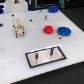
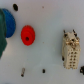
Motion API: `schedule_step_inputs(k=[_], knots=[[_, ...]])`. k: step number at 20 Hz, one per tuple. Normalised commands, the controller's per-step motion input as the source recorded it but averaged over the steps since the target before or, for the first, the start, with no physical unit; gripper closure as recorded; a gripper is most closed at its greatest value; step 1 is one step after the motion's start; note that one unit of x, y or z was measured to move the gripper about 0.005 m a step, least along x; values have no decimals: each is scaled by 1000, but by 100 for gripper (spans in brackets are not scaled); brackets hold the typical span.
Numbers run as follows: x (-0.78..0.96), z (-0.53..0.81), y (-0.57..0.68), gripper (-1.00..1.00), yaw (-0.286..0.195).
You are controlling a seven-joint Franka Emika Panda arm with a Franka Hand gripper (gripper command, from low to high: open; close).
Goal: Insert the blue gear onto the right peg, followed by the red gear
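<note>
Gears lie untouched on the table: blue gear (image 1: 64,31) at the exterior view's right, red gear (image 1: 48,29) just beside it; peg (image 1: 51,51) nearer; claw unseen, state unknowable.

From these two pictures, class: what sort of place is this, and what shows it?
Probably a robotics test bench: a plain white table holding a red gear, a blue gear and a light, black-bordered plate with upright pegs.

Blue gear (image 1: 64,31) flat beside red gear (image 1: 48,29) — right peg (image 1: 51,51) upright, bare
</note>
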Motion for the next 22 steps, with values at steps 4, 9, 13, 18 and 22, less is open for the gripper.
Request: schedule_step_inputs(k=[4,9,13,18,22], knots=[[-356,17,674,-100,0],[-313,4,689,-100,0],[-161,-76,638,-100,0],[-78,-226,565,-100,0],[-92,-399,359,-100,0]])
